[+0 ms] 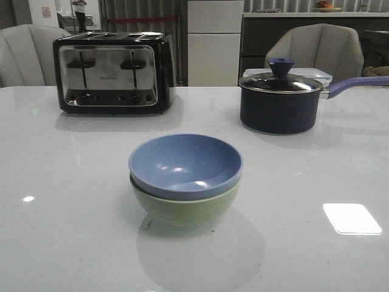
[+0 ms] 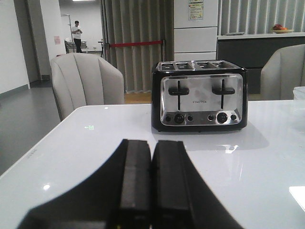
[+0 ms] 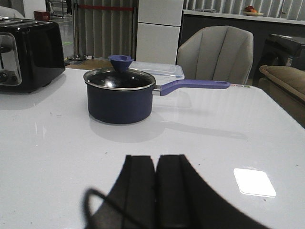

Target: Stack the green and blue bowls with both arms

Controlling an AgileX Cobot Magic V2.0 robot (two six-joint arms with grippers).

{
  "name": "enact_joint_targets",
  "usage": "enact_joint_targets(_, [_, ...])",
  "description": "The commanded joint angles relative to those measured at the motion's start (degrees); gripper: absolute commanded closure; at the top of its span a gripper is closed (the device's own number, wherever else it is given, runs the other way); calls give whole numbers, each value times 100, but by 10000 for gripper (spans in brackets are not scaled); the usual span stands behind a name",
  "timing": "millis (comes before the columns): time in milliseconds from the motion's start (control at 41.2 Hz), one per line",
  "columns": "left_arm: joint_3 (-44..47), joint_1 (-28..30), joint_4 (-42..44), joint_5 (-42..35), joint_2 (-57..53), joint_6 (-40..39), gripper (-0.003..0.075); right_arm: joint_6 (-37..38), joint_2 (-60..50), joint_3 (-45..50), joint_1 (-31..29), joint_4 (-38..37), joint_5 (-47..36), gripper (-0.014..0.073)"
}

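Two bowls are sitting nested mid-table: blue bowl (image 1: 185, 164) inside green bowl (image 1: 185, 207). Left gripper (image 2: 152, 183) and right gripper (image 3: 156, 191) are resting closed, empty. Risk: an arm nudging and toppling the stack.

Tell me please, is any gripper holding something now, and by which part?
Nothing is held. The left gripper and the right gripper are both shut on nothing. The blue bowl sits inside the green bowl, away from both.

dusty blue bowl (image 1: 185, 163), pale sage green bowl (image 1: 185, 208), navy saucepan (image 1: 279, 109) with violet handle, chrome-and-black toaster (image 1: 113, 73), glossy white table (image 1: 61, 213).
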Motion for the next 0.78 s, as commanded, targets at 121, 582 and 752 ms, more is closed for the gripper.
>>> enact_joint_targets(121, [19, -16, -45, -470, -117, -41, 627, -91, -113, -22, -6, 51, -530, 541])
enact_joint_targets(582, [19, -16, -45, -470, -117, -41, 627, -91, -113, -22, -6, 51, -398, 541])
enact_joint_targets(752, [19, -16, -45, -470, -117, -41, 627, -91, -113, -22, -6, 51, -398, 541])
